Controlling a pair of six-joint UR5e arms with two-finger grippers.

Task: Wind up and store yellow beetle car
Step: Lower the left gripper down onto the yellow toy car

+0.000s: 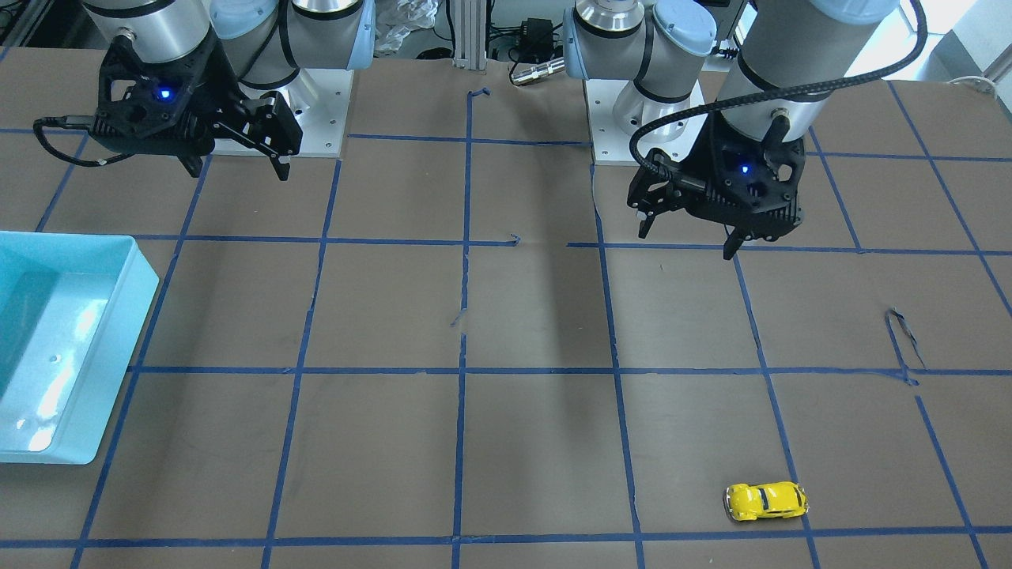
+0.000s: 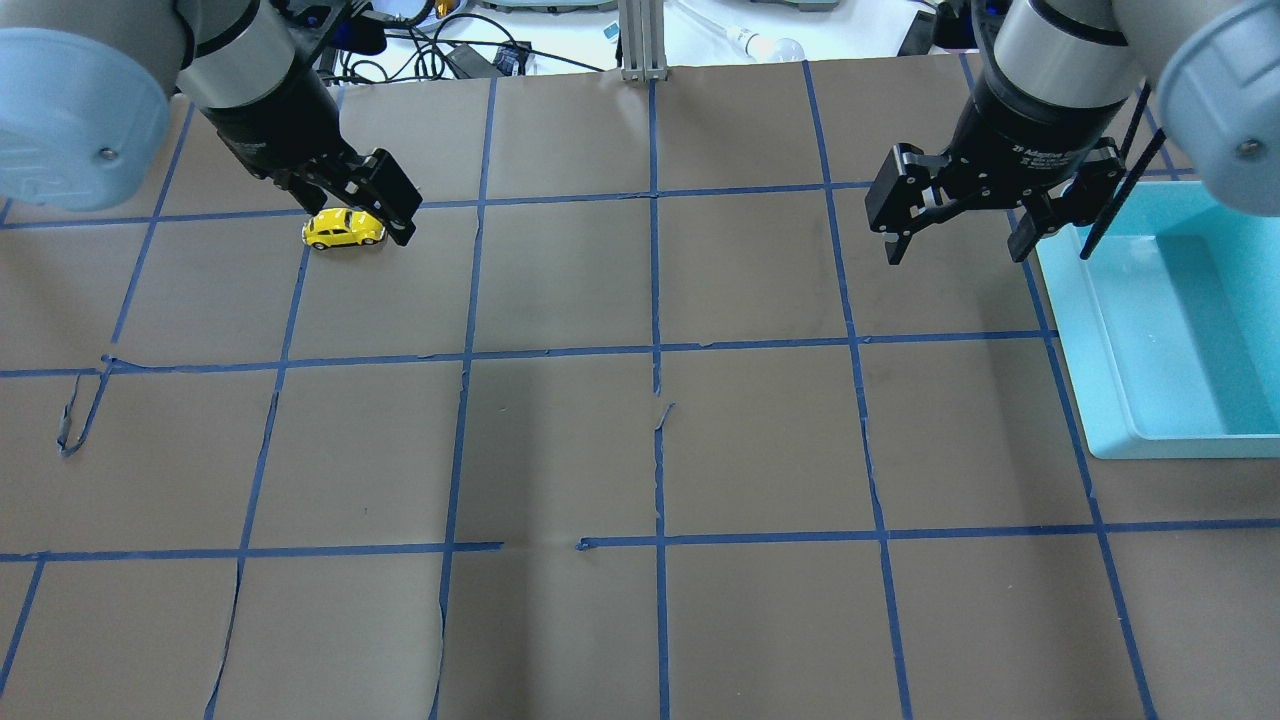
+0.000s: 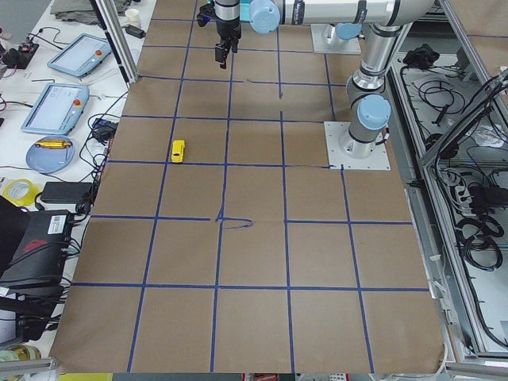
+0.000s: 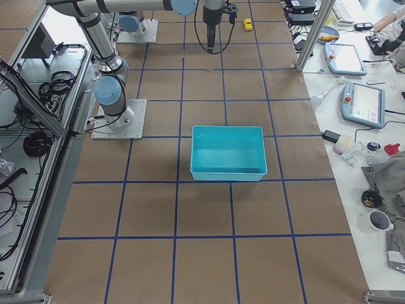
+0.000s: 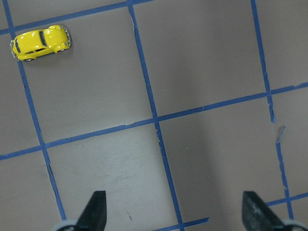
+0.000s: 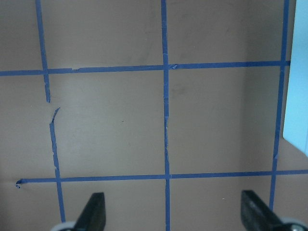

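— Where is the yellow beetle car [image 1: 765,501]?
— On the brown surface [image 1: 538,442], by a blue tape line [image 1: 781,442], out past the left tool [image 1: 685,243]. That tool is wide open.
— And the right tool [image 1: 237,172]?
— Wide open too, near the blue bin [image 1: 142,300], far from the car.
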